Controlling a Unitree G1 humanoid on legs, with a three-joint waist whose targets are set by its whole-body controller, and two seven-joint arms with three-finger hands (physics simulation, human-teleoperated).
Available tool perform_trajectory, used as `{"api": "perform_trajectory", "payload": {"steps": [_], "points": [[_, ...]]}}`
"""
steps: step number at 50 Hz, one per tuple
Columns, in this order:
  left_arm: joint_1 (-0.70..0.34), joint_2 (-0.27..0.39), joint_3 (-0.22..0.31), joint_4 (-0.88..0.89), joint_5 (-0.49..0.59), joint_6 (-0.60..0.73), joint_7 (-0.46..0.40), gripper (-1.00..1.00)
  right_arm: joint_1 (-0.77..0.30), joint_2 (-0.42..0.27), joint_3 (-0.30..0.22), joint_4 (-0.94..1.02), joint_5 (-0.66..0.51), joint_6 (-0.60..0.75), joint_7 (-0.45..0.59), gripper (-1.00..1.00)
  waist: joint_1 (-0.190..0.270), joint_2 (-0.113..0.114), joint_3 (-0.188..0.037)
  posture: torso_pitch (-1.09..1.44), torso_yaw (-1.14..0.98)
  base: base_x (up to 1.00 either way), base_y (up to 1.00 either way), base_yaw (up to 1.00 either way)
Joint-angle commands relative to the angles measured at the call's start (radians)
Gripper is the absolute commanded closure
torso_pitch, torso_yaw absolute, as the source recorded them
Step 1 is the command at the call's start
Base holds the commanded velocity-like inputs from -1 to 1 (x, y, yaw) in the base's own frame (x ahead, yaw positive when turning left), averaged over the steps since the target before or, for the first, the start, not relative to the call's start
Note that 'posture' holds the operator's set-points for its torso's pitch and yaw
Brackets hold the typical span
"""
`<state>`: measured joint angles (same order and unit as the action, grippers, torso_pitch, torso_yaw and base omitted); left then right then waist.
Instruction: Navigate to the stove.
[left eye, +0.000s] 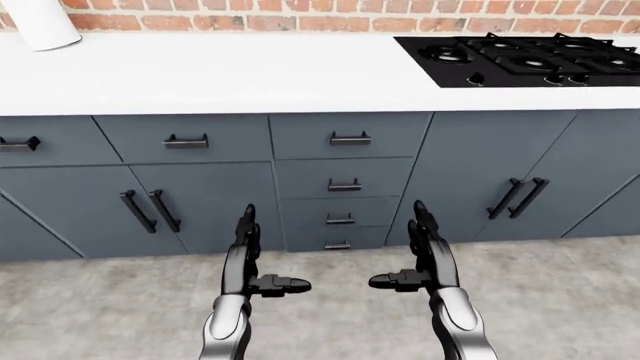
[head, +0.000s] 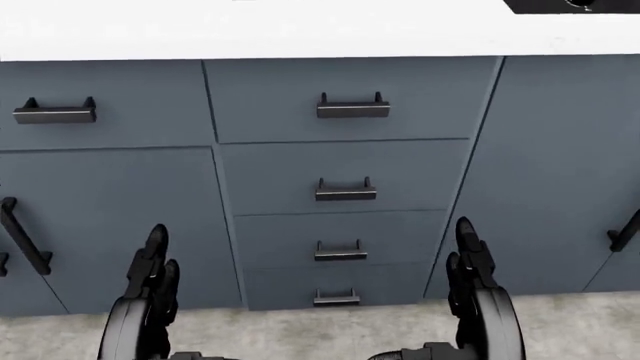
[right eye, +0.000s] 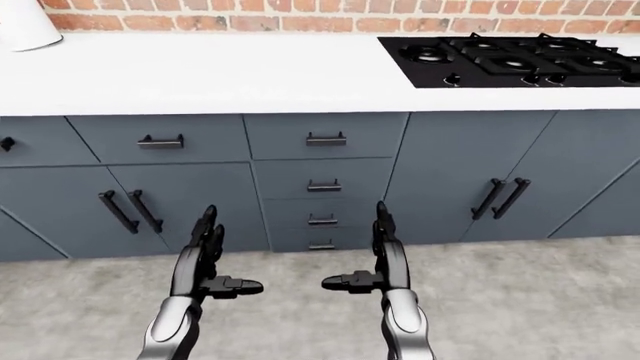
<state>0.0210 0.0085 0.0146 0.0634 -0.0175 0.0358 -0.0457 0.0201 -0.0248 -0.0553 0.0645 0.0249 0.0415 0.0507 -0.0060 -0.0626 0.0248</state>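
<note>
I'm seeing the stove sitting at the left-eye view's upper right on the white table, my left hand and right hand hanging released, fingers spread, grasping nothing, before grey drawers

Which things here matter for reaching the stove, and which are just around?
For the job:
stove, at upper right on the counter
left hand and right hand, both open and empty

Just around:
white container
drawer stack
brick wall
</note>
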Motion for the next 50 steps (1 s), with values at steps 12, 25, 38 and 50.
{"api": "perform_trajectory", "payload": {"steps": [12,25,38,50], "points": [[-0.023,0.011,0.024,-0.059,-0.001,-0.038,0.008,-1.0,-0.027,0.006,0.022,-0.041,0.001,-0.035,0.009,-1.0,0.019,0.08,0.002,0.0,0.0,0.0,-0.55,0.0],[-0.023,0.011,0.024,-0.059,-0.001,-0.038,0.008,-1.0,-0.018,0.007,0.025,-0.062,0.0,-0.023,0.008,-1.0,0.024,0.0,-0.019,0.0,0.0,0.0,-0.58,0.0],[-0.023,0.011,0.024,-0.059,-0.001,-0.038,0.008,-1.0,-0.022,0.008,0.024,-0.055,0.001,-0.025,0.006,-1.0,0.019,0.139,0.013,0.0,0.0,0.0,-0.58,0.0],[-0.023,0.011,0.024,-0.059,-0.001,-0.038,0.008,-1.0,-0.02,0.007,0.025,-0.056,0.0,-0.027,0.009,-1.0,0.032,0.031,-0.007,0.0,0.0,0.0,-0.58,0.0]]}}
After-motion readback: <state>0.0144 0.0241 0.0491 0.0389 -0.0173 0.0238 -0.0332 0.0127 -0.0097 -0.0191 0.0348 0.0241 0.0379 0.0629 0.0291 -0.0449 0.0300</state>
